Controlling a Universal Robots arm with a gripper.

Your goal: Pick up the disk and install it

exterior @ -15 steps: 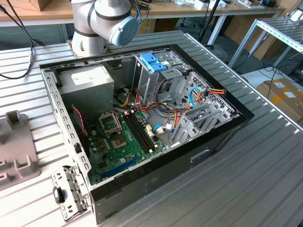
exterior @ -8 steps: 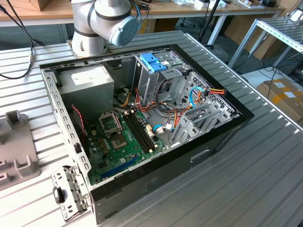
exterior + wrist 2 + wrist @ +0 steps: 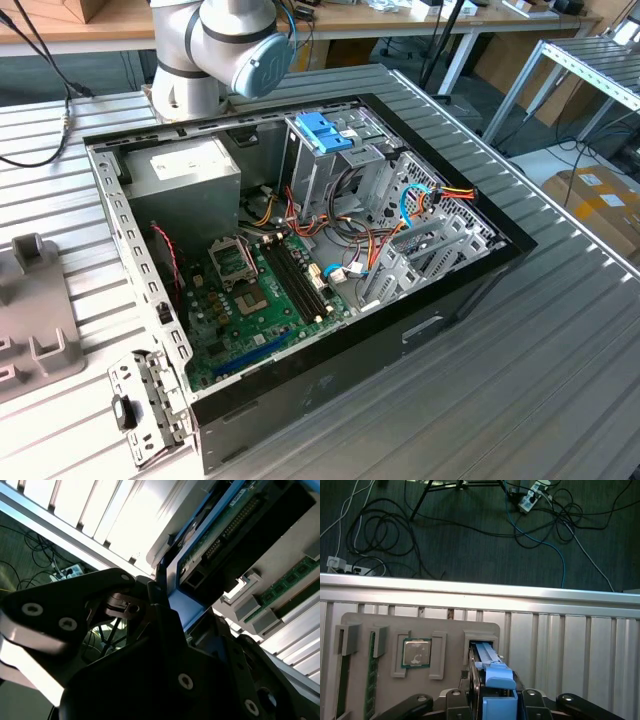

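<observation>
The disk [image 3: 498,676] stands on edge in a slot of a grey fixture plate [image 3: 450,622], its blue carrier frame facing the camera in the first wrist view. My gripper [image 3: 499,703] has its black fingers [image 3: 470,700] pressed against both sides of that blue frame. In the second wrist view the disk [image 3: 235,515] shows its green circuit board and blue frame, with the gripper [image 3: 180,605] shut around the frame's end. The open computer case [image 3: 470,290] lies on the ribbed table in the exterior view.
The fixture also holds a processor chip [image 3: 416,653] and memory sticks [image 3: 371,680]. Part of the fixture [image 3: 30,320] shows at the exterior view's left. Inside the case stand a drive cage with a blue bracket [image 3: 325,130], a power supply [image 3: 185,170] and loose cables [image 3: 400,215]. The arm's base [image 3: 215,50] stands behind the case.
</observation>
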